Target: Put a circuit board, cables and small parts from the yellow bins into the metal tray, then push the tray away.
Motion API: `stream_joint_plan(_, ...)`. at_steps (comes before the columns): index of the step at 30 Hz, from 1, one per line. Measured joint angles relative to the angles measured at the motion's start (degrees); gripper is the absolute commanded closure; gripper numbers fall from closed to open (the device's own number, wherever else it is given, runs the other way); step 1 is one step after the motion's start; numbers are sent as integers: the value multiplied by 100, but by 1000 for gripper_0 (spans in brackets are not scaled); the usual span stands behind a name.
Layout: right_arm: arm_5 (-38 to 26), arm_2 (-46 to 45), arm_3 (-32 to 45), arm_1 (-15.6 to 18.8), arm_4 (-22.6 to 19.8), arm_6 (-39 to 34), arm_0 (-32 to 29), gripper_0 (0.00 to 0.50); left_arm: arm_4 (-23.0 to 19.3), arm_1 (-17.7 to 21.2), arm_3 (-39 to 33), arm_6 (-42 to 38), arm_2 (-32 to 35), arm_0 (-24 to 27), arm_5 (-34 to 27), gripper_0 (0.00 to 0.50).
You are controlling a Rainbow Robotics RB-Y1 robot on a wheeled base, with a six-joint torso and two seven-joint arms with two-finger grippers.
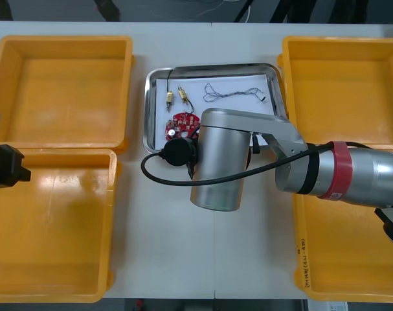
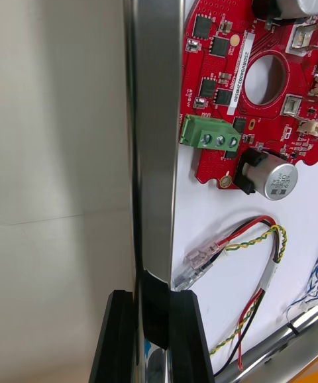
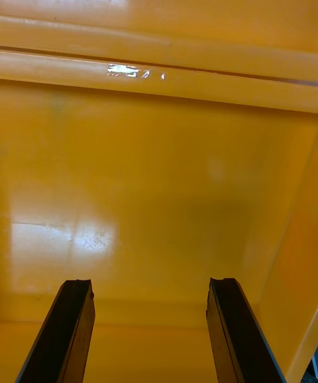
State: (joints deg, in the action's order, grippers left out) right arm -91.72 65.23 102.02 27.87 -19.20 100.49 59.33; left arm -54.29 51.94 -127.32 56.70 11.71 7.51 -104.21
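Observation:
The metal tray (image 1: pixel 147 116) lies between the bins, white inside. In it are a round red circuit board (image 1: pixel 182 124), small metal parts (image 1: pixel 169 98) and a twisted blue and white cable (image 1: pixel 235 91). My right arm (image 1: pixel 217 162) reaches across to the tray's near edge, its wrist covering the fingers. In the right wrist view my right gripper (image 2: pixel 154 333) is shut on the tray's shiny rim (image 2: pixel 156 124), one finger on each side. Just beyond lie the board (image 2: pixel 255 85) and a red and yellow cable (image 2: pixel 255 244). My left gripper (image 3: pixel 151 330) hangs open over a bin floor.
Two yellow bins stand at the left (image 1: pixel 63 87) (image 1: pixel 50 227) and two at the right (image 1: pixel 342 84) (image 1: pixel 345 259); they look bare inside. My left arm (image 1: pixel 5 167) sits at the left edge, between the two left bins. Bare table lies in front of the tray.

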Motion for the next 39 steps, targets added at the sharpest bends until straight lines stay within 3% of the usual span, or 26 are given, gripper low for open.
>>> stream_joint_plan(20,470,0,-830,-148,0,0,483,500,0,0,0,0,0,0,0,0)
stream_joint_plan(29,1160,1,-1323,-184,0,0,648,500,0,0,-1,0,1,0,0,0)
stream_joint_plan(39,1176,1,-1385,-246,0,0,737,500,0,0,-1,0,1,0,0,0)
